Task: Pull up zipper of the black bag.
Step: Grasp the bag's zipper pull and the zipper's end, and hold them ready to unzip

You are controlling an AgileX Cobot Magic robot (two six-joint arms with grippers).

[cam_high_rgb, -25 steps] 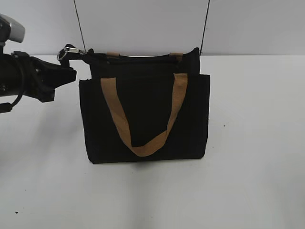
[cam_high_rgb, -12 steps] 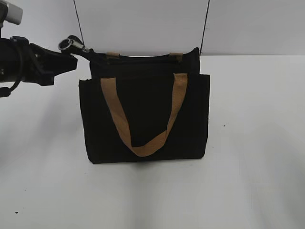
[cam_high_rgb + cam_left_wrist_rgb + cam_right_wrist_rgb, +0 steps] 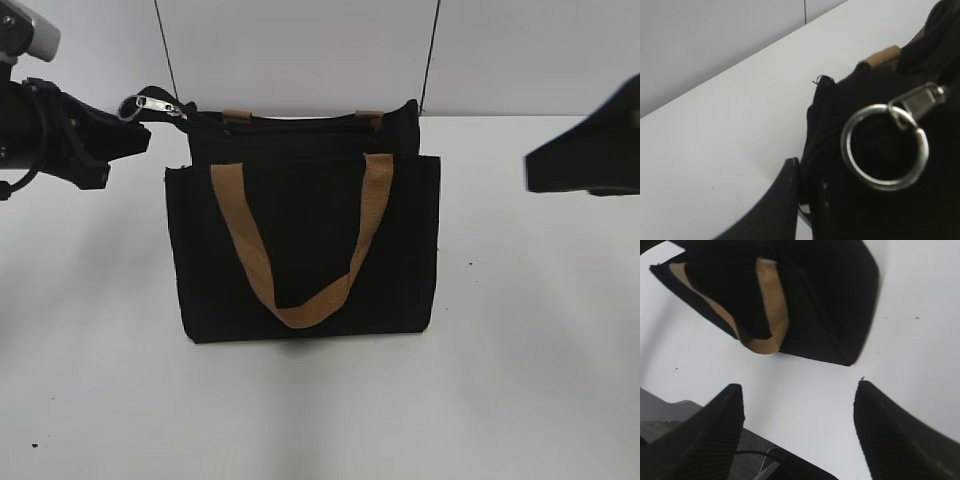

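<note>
White table (image 3: 540, 380), bag (image 3: 305, 240) upright.
My left gripper (image 3: 140, 135) at ten o'clock, jaws shut; zipper (image 3: 155, 105) may slip. Right gripper (image 3: 800, 405) spread, moving.

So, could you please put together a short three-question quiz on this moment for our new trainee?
1. True or false: the right gripper is shut on the tan-brown webbing handle.
2. Which end of the rectangular black fabric bag has the small silver metal zipper pull, in the exterior view?
A. left
B. right
C. middle
3. Fill in: in the left wrist view, a silver ______ hangs from the pull.

Key: 1 false, its jaws stand open above the white table; 2 A; 3 ring.
</note>
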